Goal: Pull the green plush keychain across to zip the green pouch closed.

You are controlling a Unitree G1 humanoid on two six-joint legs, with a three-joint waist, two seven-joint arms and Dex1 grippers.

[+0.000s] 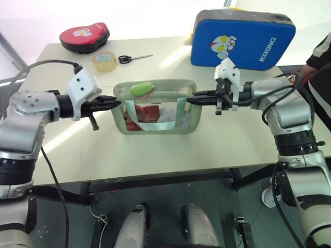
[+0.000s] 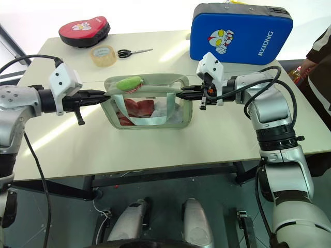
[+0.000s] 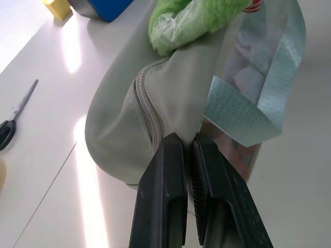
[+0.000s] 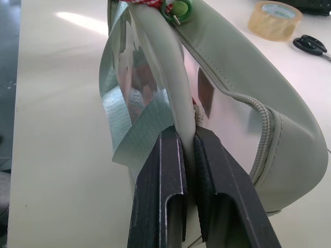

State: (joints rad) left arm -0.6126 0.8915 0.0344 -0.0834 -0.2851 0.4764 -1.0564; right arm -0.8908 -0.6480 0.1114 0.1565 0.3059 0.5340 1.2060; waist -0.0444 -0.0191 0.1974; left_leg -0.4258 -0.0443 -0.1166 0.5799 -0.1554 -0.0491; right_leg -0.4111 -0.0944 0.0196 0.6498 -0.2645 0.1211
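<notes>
- The boxy green pouch (image 1: 155, 106), with pale sage fabric edges, clear plastic sides and red and white contents, stood near the middle of the pale rectangular table (image 1: 207, 150).
- The left gripper (image 1: 117, 103) met the pouch's end at 9 o'clock; its black fingers were pressed together, pinching the sage fabric beside the zipper track.
- The right gripper (image 1: 190, 100) met the opposite end at 3 o'clock, its fingers clamped on the pale edge trim there.
- The fuzzy lime-green plush keychain (image 1: 140, 89) lay on the pouch's top rim, toward the left gripper's end, near it but apart from its fingertips.
- The left wrist view showed the zipper teeth curving just beside the fingers (image 3: 165, 186); the right wrist view showed a small green clasp (image 4: 178, 9) at the far end of the opening.
- Behind the pouch, well apart: a roll of clear tape (image 1: 105, 61) at 11 o'clock, black-handled scissors (image 1: 133, 58), a red oval case (image 1: 84, 36), and a big blue cartoon-print case (image 1: 243, 40) at 1 o'clock.
- Bare tabletop lay between the pouch and the near edge at 6 o'clock.
</notes>
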